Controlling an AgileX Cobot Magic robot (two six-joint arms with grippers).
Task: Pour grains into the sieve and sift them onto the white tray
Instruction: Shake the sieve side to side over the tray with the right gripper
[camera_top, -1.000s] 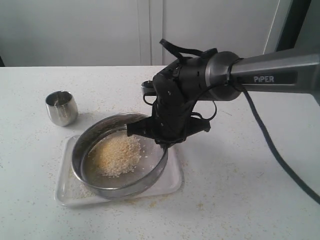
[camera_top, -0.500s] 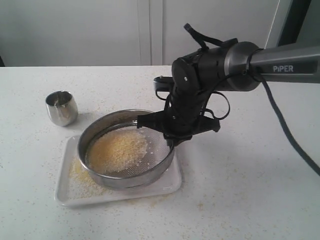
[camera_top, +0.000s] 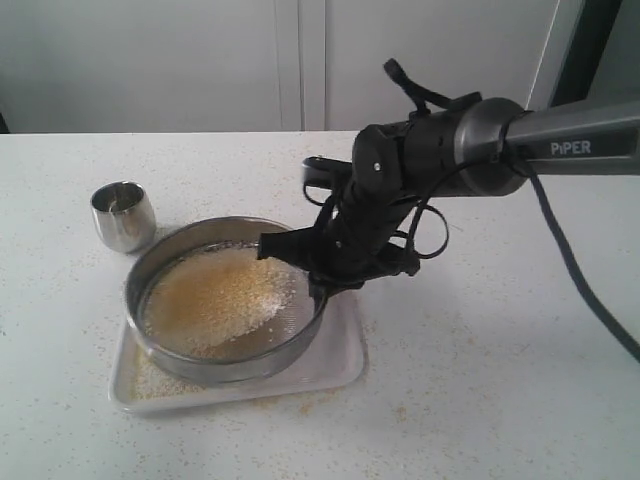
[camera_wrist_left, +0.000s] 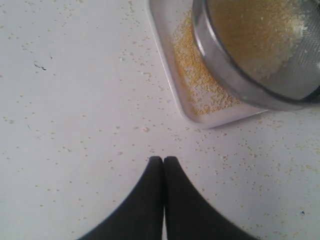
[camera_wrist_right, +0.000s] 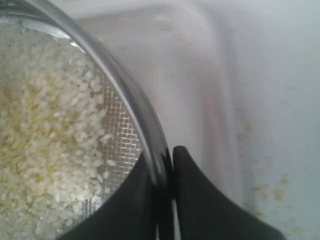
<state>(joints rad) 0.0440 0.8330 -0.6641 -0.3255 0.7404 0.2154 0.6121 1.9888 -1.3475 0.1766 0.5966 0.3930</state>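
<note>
The round steel sieve (camera_top: 150, 335) hangs just above the white tray (camera_top: 345, 355), with pale tan grains (camera_top: 215, 295) spread over its mesh. My right gripper (camera_top: 318, 278) is shut on the sieve's right rim; in the right wrist view the rim (camera_wrist_right: 145, 117) runs between the two black fingers (camera_wrist_right: 200, 200), with whitish grains (camera_wrist_right: 45, 150) on the mesh. Fine yellow granules (camera_wrist_left: 197, 75) lie on the tray (camera_wrist_left: 165, 55) under the sieve (camera_wrist_left: 235, 80). My left gripper (camera_wrist_left: 163, 159) is shut with nothing in it, over the table near the tray's corner.
A small shiny steel cup (camera_top: 123, 215) stands on the white table behind and left of the tray. Stray granules speckle the table around the tray (camera_wrist_left: 280, 165). The right arm's cable (camera_top: 575, 280) trails across the table's right side.
The sieve has swung left over the tray after a swing to the right half a second ago, and its grains have spread flatter. More fine granules lie on the tray.
</note>
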